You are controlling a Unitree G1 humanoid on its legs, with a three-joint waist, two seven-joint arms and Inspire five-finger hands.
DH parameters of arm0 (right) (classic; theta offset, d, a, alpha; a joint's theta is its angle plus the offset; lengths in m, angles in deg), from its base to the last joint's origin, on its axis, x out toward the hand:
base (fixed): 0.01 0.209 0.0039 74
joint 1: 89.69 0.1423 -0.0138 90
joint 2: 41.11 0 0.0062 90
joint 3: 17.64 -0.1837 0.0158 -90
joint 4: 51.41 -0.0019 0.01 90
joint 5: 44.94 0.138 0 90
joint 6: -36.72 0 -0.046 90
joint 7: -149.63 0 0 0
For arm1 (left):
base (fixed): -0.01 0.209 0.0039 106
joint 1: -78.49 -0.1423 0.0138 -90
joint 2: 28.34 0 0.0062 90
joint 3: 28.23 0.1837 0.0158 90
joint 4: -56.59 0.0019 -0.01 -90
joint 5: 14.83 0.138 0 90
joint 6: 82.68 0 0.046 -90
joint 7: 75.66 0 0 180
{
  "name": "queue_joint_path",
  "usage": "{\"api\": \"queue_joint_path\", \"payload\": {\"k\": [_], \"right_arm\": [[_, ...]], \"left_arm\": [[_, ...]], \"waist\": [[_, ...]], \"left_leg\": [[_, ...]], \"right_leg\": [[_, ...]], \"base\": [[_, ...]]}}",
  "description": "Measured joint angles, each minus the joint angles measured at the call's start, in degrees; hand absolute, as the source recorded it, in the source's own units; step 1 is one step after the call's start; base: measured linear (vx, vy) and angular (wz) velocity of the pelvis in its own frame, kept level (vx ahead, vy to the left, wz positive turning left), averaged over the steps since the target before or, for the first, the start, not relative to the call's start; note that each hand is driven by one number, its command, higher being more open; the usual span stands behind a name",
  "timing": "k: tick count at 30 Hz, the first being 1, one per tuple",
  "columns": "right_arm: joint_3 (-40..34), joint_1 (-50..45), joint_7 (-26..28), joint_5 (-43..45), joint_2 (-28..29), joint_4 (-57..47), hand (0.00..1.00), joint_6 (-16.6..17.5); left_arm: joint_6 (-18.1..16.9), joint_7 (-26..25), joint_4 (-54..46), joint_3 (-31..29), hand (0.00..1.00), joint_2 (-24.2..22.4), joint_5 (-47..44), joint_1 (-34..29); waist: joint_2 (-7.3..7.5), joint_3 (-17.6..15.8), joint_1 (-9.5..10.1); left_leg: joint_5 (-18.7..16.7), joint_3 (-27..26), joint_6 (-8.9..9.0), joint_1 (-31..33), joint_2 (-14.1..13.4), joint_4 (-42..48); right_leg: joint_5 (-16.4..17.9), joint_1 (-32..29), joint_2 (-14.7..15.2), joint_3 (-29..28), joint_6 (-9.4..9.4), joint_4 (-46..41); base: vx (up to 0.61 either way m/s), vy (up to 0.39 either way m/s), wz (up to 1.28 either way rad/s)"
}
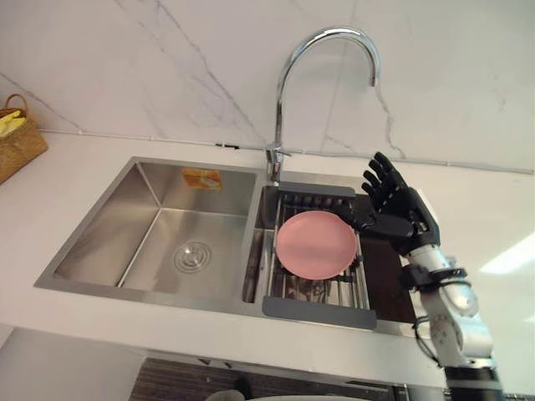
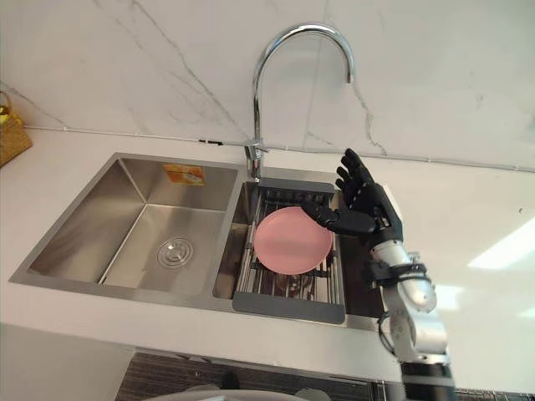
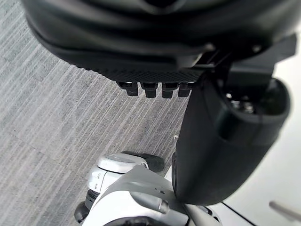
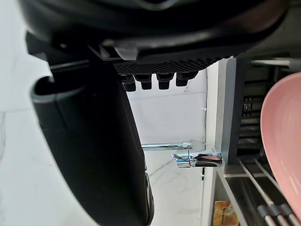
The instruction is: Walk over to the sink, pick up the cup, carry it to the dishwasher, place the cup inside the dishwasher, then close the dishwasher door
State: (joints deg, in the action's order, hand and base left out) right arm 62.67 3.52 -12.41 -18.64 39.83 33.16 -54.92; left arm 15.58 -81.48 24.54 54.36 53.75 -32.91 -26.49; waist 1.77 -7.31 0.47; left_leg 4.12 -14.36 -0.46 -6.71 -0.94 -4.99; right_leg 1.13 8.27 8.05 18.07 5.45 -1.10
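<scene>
Right hand [image 1: 393,209] released, fingers spread; its thumb is by the rim of the pink plate [image 1: 316,244] in the rack [image 1: 318,311], contact unclear. Plate is likely stiff, slick, breakable: pinch the near rim. Left hand [image 3: 141,56] relaxed.

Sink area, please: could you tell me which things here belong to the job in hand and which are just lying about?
Belonging to the job:
- sink
- right hand, fingers open, by the dish rack
- left hand, idle
- pink plate in the rack

Just lying about:
- tap
- wicker basket on the counter
</scene>
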Motion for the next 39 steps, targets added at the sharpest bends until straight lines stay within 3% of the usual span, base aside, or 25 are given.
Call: {"api": "queue_joint_path", "payload": {"k": [7,14,20,32,39], "right_arm": [[-1.1,1.5,10.0,-1.6,-7.8,1.0,1.0,-4.0],[2.2,-0.9,18.8,-10.3,-10.5,2.2,1.0,-2.5],[4.6,-2.0,19.1,-13.1,-10.6,3.5,1.0,0.8],[5.8,-2.8,11.6,-25.8,-6.7,8.5,1.0,9.8],[6.8,-3.6,11.4,-28.8,-5.2,9.0,1.0,11.2]], "left_arm": [[0.9,0.9,-0.1,0.0,1.0,0.8,0.0,0.1],[1.6,0.9,-0.1,0.1,1.0,1.5,0.0,0.0],[2.0,0.9,0.2,0.6,1.0,3.0,-0.3,0.1],[2.6,0.7,0.2,1.2,1.0,3.2,-1.2,0.2],[2.5,0.7,0.1,1.2,1.0,3.2,-1.1,0.2]], "waist": [[0.36,0.4,-2.24],[1.15,0.5,-2.77],[2.1,0.8,-2.96],[2.06,1.0,-2.74],[2.07,1.0,-2.59]], "left_leg": [[-0.2,-0.6,1.05,-0.3,-0.5,0.0],[-0.3,-2.3,1.26,-0.4,-0.7,-0.3],[-0.2,-3.7,1.13,-0.2,-1.2,-0.3],[-0.2,-3.2,1.1,-0.2,-1.1,-0.4],[-0.2,-2.5,1.1,-0.2,-0.9,-0.4]], "right_leg": [[-0.2,0.1,-0.5,-0.4,0.04,0.2],[-0.3,-0.6,-0.7,-1.5,0.08,0.5],[-1.0,-1.4,-0.6,-0.9,0.11,1.1],[-1.4,-0.8,-0.7,-0.2,0.05,1.6],[-1.5,-0.1,-0.6,0.7,0.11,2.0]], "base": [[0.05,-0.021,-0.07],[-0.01,0.01,-0.09],[0.0,0.005,-0.16],[0.0,0.0,0.01],[0.01,0.001,0.06]]}}
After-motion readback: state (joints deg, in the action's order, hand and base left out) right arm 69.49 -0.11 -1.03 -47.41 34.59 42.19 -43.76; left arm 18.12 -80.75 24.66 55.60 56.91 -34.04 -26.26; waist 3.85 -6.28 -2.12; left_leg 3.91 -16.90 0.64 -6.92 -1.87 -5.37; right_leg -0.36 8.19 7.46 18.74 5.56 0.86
